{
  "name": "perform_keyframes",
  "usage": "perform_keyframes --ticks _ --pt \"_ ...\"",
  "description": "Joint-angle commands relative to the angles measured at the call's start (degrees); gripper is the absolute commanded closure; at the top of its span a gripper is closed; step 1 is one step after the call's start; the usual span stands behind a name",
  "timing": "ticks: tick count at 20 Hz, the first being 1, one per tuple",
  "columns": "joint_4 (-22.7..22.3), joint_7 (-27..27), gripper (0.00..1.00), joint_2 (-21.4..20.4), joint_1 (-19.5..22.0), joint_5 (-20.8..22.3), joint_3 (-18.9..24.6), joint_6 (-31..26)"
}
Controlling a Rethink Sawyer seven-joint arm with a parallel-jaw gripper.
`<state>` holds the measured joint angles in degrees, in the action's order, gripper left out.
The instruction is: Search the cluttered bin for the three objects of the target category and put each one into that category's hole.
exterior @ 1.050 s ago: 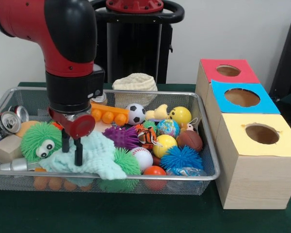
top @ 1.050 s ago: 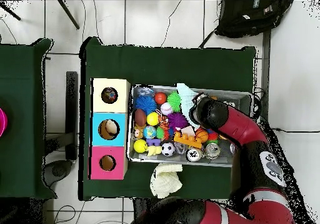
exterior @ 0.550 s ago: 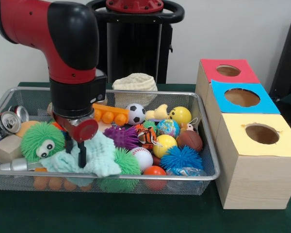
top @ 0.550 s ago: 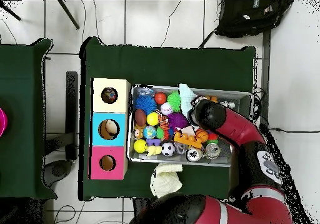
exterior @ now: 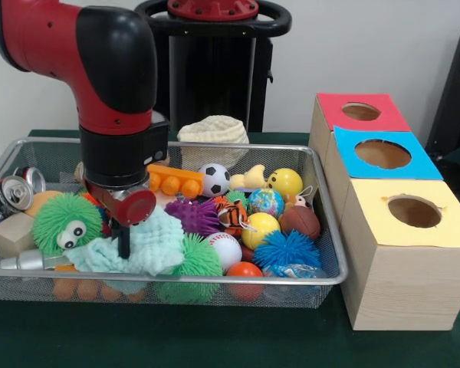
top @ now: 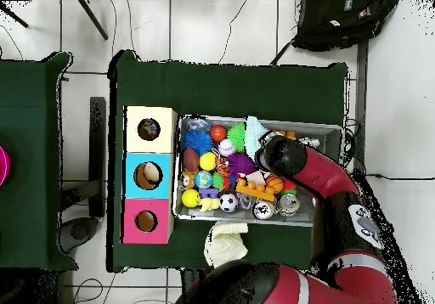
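Note:
A mint-green cloth lies bunched at the front left of the wire bin, between a green fuzzy toy with eyes and a green spiky ball. My gripper reaches down into the cloth's left part, and its fingers are pinched together on the fabric. From overhead the cloth shows beside the arm's wrist, which hides the fingers. Three boxes stand beside the bin, each with a hole: red, blue and yellow.
The bin also holds several balls, an orange toy truck, crushed cans, a wooden block and a purple spiky ball. A cream cloth lies on the table behind the bin.
The fingers were apart over the cloth one second ago. They have sunk lower and come together, and the cloth has bunched up around them.

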<state>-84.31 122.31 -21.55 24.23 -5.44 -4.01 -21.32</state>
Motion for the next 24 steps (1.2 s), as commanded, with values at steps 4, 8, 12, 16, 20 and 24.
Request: perform_keyframes --ticks 4,8,12,16,20,24 --pt "-4.3 6.4 1.00 2.0 -1.4 -1.2 3.3 -5.2" --pt "-5.7 6.3 1.00 -0.2 -1.1 -1.5 3.8 -6.2" --pt "-8.2 5.8 1.00 -4.1 -0.5 -2.3 4.8 -9.2" --pt "-10.4 5.4 1.00 -8.2 -0.2 -3.1 5.0 -13.4" --pt "-12.1 5.2 1.00 -11.5 -0.1 -3.6 5.1 -17.1" --pt "-13.2 6.2 1.00 -12.8 -1.3 -4.1 4.6 -18.2"
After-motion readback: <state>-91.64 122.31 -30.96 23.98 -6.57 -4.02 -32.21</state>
